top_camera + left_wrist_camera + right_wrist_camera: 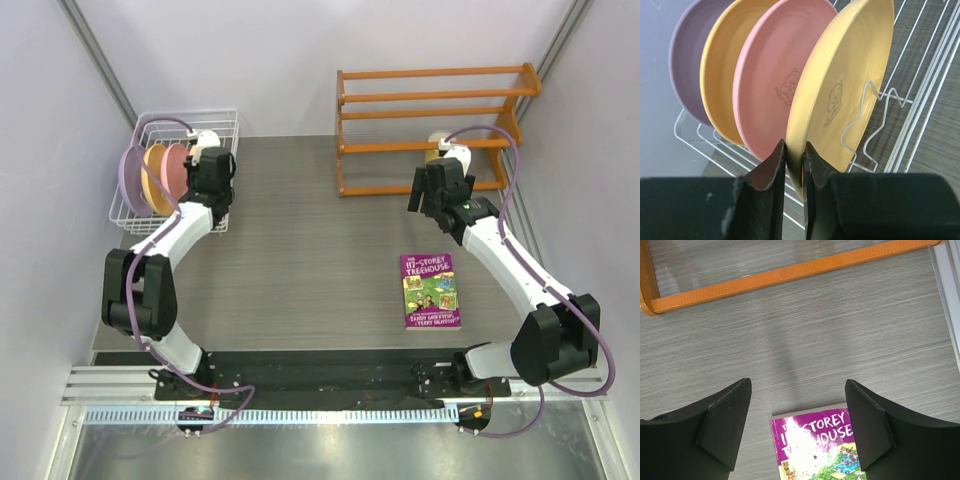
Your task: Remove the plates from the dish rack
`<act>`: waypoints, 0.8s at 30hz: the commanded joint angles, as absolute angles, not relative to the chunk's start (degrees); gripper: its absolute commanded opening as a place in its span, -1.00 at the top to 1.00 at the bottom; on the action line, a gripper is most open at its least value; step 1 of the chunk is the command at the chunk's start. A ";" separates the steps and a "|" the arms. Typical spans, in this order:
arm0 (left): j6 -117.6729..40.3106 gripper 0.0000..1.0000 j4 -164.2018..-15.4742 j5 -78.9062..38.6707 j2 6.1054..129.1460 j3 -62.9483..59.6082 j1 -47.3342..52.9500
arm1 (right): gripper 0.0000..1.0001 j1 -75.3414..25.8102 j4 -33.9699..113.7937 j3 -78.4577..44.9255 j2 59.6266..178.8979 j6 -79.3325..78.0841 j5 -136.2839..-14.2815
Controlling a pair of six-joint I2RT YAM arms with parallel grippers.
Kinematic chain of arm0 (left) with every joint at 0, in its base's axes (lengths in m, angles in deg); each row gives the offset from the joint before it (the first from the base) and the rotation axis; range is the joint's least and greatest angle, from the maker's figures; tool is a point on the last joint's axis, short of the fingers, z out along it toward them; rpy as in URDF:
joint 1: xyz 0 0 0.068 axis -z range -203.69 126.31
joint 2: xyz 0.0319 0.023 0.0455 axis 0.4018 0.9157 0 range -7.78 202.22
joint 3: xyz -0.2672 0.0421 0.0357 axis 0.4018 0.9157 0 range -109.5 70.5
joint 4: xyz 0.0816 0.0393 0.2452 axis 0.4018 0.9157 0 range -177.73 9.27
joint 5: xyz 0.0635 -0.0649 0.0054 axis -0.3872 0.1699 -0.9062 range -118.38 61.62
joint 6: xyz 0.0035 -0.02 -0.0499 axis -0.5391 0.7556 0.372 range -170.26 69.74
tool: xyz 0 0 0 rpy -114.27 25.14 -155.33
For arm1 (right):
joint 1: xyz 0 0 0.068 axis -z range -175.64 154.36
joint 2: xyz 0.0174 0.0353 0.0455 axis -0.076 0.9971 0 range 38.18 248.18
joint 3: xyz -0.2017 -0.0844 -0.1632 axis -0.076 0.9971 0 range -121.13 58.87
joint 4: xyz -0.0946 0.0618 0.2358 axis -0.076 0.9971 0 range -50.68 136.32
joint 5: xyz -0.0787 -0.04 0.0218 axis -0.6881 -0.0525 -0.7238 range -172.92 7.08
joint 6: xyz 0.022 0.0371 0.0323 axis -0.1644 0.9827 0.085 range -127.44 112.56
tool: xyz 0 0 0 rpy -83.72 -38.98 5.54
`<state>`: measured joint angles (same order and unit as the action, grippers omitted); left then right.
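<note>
Your left tool (794, 146) has only a thin slot between front yellow plate (840, 90) and pink plate (771, 75). The desk (300, 250) rightward lies open.

"117-STOREY TREEHOUSE" on the purple book (431, 290)

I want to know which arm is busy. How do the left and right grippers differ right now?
The left gripper is shut on the rim of the front yellow plate standing in the dish rack; the right gripper is wide open and holds nothing. The left gripper is at the rack in the far left corner; the right gripper hangs over the table by the purple book, near the orange shelf. Both are black.
</note>
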<state>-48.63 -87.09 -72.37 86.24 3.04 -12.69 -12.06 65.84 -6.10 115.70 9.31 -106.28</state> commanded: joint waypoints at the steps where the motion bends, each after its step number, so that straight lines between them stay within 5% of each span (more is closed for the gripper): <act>1: -54.63 1.00 -93.88 -79.16 83.28 0.54 -9.28 | -0.62 -11.90 63.66 -6.08 115.35 10.31 -105.86; 8: -70.18 1.00 -103.97 -90.25 81.17 -1.31 -3.66 | -0.62 -11.81 63.57 -5.73 114.56 10.58 -105.07; 14: -67.70 1.00 -98.14 -92.63 76.87 -2.89 -0.50 | -0.63 -11.99 62.79 -4.86 111.49 10.32 -102.27; 24: -37.11 1.00 -69.11 -67.86 67.64 -4.92 1.45 | -0.64 -11.90 55.93 -0.55 106.65 12.33 -84.52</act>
<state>-51.58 -78.63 -78.88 70.41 -4.96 1.41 -12.02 61.10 -1.12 108.31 10.49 -93.84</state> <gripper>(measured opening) 0.101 0.816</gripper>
